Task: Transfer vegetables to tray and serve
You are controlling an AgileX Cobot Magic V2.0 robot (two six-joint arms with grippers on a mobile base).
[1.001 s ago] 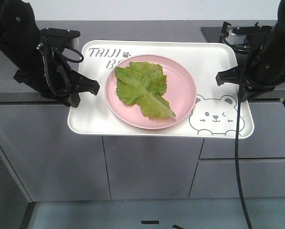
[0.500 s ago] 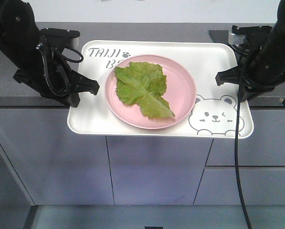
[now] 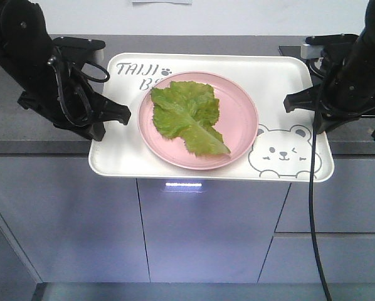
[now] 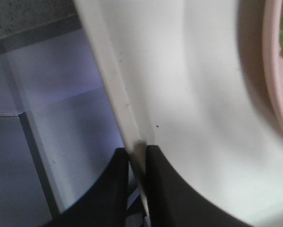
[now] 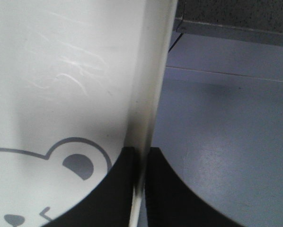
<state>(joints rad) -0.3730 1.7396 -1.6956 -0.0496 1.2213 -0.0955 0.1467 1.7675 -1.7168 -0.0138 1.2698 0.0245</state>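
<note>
Left tool [image 4: 137,158] and right tool [image 5: 140,158] are each clamped tight on an opposite short rim of the tray [image 3: 121,153], which hangs level across the front edge of the tabletop [image 3: 175,41], its near edge out over the cabinet doors [image 3: 200,238]. At the tray's centre sits the pink plate [image 3: 241,113] with one lettuce leaf [image 3: 187,116] flat on it. The transfer looks done, and only carrying off and serving seems left.

surface: grey countertop [image 3: 237,44] above grey cabinet fronts [image 3: 200,232] | on it: black hob [image 3: 297,50] at right rear corner | cream tray [image 3: 121,150] juts past the front edge, contact with countertop cannot be told | on tray: round pink plate [image 3: 237,119], central, covering part of the grey lettering [image 3: 134,69], just beside the bear drawing [image 3: 283,153]
</note>
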